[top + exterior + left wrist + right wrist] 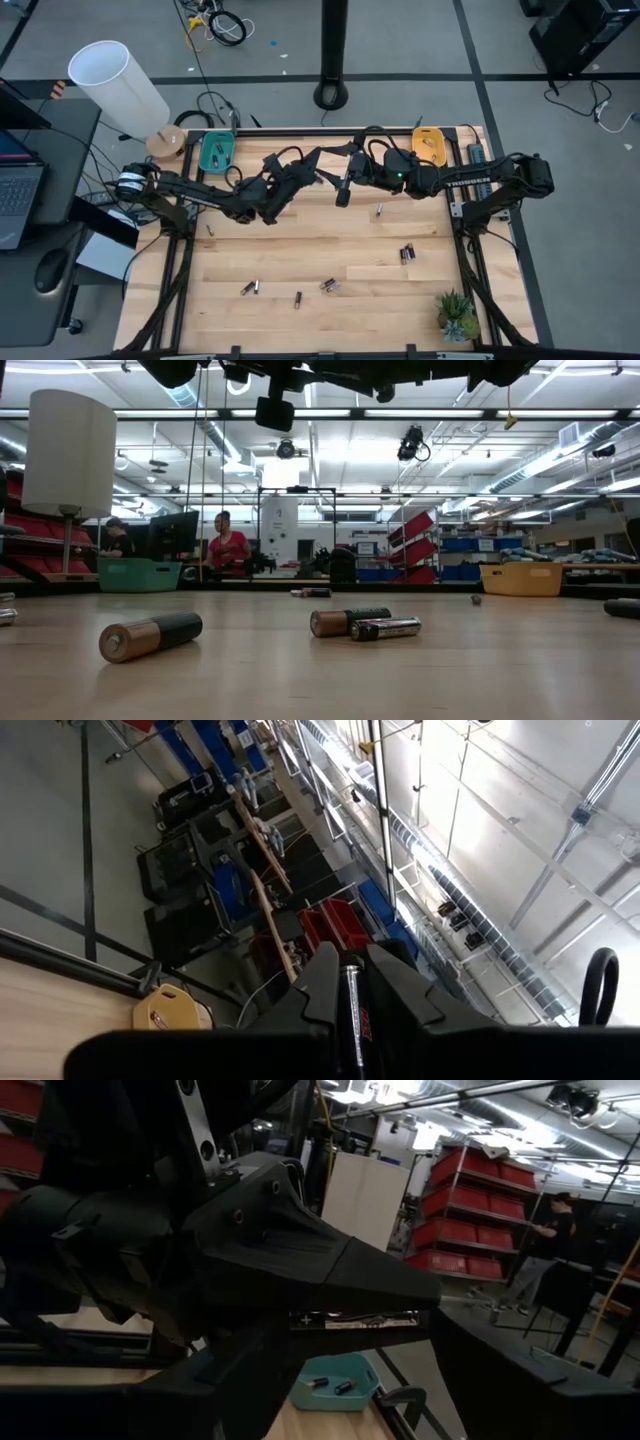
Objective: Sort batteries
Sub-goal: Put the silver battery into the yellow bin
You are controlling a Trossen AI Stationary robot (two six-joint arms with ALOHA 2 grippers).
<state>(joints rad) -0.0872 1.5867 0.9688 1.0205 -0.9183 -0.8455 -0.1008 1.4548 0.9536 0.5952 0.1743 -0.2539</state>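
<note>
One cell in hand, mid-air handover

I have the left gripper (350, 1010) pinching one battery (351, 1005) lengthwise between narrow fingers, raised above the tabletop (320, 255). My right gripper (343, 190) spreads wide just beside it, apparently to receive it. More batteries (328, 285) lie scattered well below.

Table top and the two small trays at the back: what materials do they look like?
Table top: looks like wood, butcher-block style, with pale jointed strips, visible grain and a soft satin sheen. Teal tray and orange tray: probably moulded plastic, given the uniform saturated colour and smooth rounded rims; too small to be sure. The teal tray holds a couple of batteries.
</note>
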